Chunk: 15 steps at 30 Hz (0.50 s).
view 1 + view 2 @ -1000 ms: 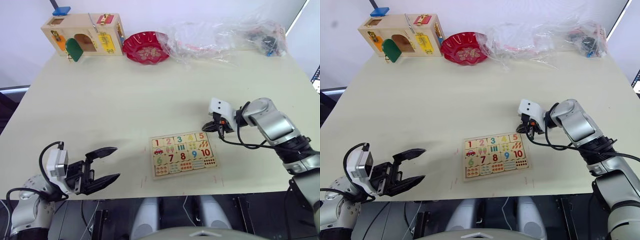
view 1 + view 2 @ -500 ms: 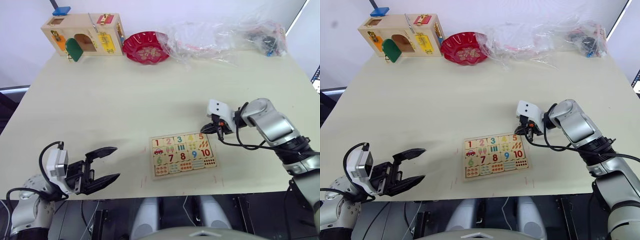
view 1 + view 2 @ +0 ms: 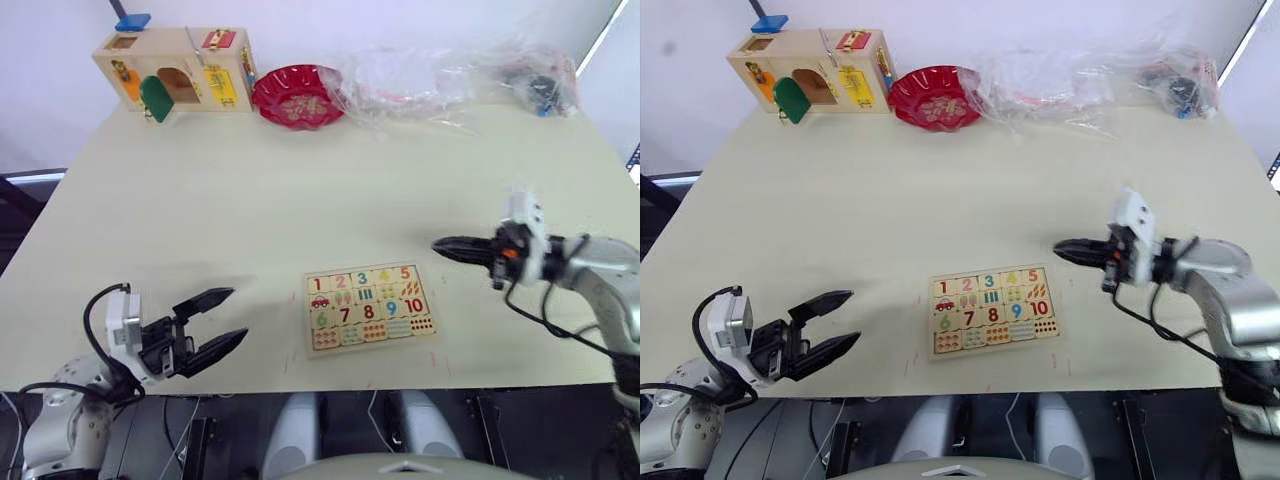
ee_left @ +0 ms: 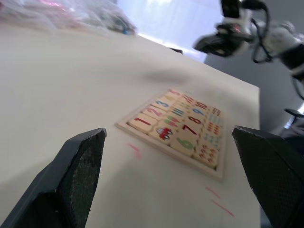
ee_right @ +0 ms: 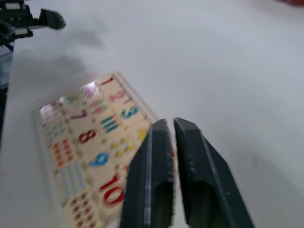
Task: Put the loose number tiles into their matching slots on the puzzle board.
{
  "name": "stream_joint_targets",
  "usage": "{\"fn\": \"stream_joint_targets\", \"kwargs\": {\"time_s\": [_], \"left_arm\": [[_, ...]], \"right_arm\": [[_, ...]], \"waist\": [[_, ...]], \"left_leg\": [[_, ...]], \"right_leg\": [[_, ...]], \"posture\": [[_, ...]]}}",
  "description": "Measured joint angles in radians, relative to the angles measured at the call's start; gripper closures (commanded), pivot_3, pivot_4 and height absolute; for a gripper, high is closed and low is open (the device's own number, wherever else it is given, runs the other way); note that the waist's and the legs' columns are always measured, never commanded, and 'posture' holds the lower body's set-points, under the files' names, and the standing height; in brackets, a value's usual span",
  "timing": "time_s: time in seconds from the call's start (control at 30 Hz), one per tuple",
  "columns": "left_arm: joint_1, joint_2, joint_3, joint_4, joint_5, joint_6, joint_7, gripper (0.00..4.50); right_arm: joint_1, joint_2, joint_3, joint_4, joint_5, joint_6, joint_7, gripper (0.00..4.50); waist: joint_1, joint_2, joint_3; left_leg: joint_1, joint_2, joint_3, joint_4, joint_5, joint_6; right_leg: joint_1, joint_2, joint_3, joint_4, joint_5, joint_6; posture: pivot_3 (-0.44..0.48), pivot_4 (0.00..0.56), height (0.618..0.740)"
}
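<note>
Hovering right gripper [image 3: 1065,248] (fingers together) beside puzzle board [image 3: 990,311]

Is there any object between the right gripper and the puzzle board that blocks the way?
Nothing visible does. The right gripper hovers beside the far right corner of the puzzle board, fingers nearly together, with bare table between them.

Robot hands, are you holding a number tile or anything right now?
No, nothing is held. The left gripper is open over bare table, and the right gripper has its fingers nearly together with nothing between them, near the puzzle board.
</note>
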Motion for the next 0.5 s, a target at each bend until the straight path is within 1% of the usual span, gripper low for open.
{"fn": "stream_joint_targets", "kwargs": {"time_s": [0.03, 0.07, 0.1, 0.17, 0.2, 0.23, 0.3, 0.33, 0.43, 0.5], "left_arm": [[0.010, 0.000, 0.003, -0.007, 0.013, 0.008, 0.025, 0.00], [0.030, 0.000, 0.007, -0.011, 0.017, 0.019, 0.049, 0.00], [0.038, 0.000, 0.007, -0.013, 0.020, 0.025, 0.059, 0.00], [0.050, 0.000, 0.005, -0.035, 0.034, 0.044, 0.097, 0.00], [0.055, 0.000, 0.006, -0.042, 0.038, 0.045, 0.105, 0.00], [0.066, 0.003, 0.008, -0.052, 0.055, 0.044, 0.119, 0.00], [0.110, 0.009, 0.013, -0.056, 0.082, 0.044, 0.142, 0.00], [0.130, 0.011, 0.017, -0.054, 0.098, 0.044, 0.155, 0.00], [0.140, 0.020, 0.022, -0.053, 0.135, 0.039, 0.183, 0.00], [0.144, 0.022, 0.027, -0.051, 0.142, 0.038, 0.188, 0.00]], "right_arm": [[0.081, -0.010, -0.042, -0.030, 0.015, -0.001, -0.001, 2.63], [0.152, -0.013, -0.076, -0.053, 0.034, -0.001, -0.002, 2.05], [0.182, -0.013, -0.091, -0.065, 0.043, -0.002, -0.003, 1.60], [0.262, -0.014, -0.165, -0.111, 0.078, -0.016, -0.016, 0.47], [0.290, -0.015, -0.186, -0.125, 0.083, -0.025, -0.017, 0.03], [0.348, -0.014, -0.228, -0.152, 0.093, -0.038, -0.017, 0.03], [0.460, -0.008, -0.304, -0.184, 0.104, -0.059, -0.018, 0.03], [0.507, 0.002, -0.339, -0.188, 0.107, -0.071, -0.020, 0.03], [0.603, 0.029, -0.408, -0.197, 0.113, -0.112, -0.034, 0.03], [0.629, 0.041, -0.414, -0.198, 0.113, -0.128, -0.039, 0.03]], "waist": [[0.004, 0.000, 0.000], [0.006, 0.000, 0.000], [0.004, 0.000, 0.000], [0.003, 0.000, 0.000], [0.003, 0.000, 0.000], [0.005, 0.000, 0.000], [0.006, -0.001, 0.000], [0.006, -0.001, 0.000], [0.006, -0.002, -0.001], [0.005, -0.003, -0.002]], "left_leg": [[0.000, 0.000, 0.000, 0.000, 0.000, 0.000], [0.000, 0.000, 0.000, 0.000, 0.000, 0.000], [0.000, 0.000, 0.001, 0.000, 0.000, 0.000], [0.002, 0.000, 0.003, 0.000, 0.000, 0.000], [0.003, 0.000, 0.002, 0.000, 0.000, 0.000], [0.005, 0.000, 0.003, 0.000, 0.000, 0.000], [0.013, 0.001, 0.004, -0.002, 0.000, 0.000], [0.014, 0.001, 0.005, -0.002, 0.000, 0.000], [0.015, 0.001, 0.006, -0.001, 0.000, 0.000], [0.016, 0.002, 0.007, -0.001, 0.000, 0.000]], "right_leg": [[0.000, 0.000, 0.000, 0.000, 0.000, 0.000], [0.000, 0.000, 0.000, -0.001, 0.000, 0.000], [0.000, 0.000, 0.001, 0.000, 0.000, 0.000], [0.001, 0.001, 0.003, 0.000, 0.000, 0.000], [0.002, 0.001, 0.003, 0.000, 0.000, 0.000], [0.004, 0.002, 0.003, 0.000, 0.000, 0.000], [0.012, 0.002, 0.004, -0.002, -0.001, 0.000], [0.012, 0.002, 0.005, -0.002, -0.001, 0.000], [0.012, 0.002, 0.007, -0.002, -0.003, -0.003], [0.012, 0.003, 0.008, -0.002, -0.003, -0.003]], "posture": [[0.000, 0.150, 0.740], [0.000, 0.150, 0.740], [0.000, 0.150, 0.740], [0.000, 0.150, 0.740], [0.000, 0.150, 0.740], [0.000, 0.150, 0.740], [0.000, 0.150, 0.740], [0.000, 0.150, 0.740], [0.000, 0.150, 0.740], [0.000, 0.150, 0.740]]}}
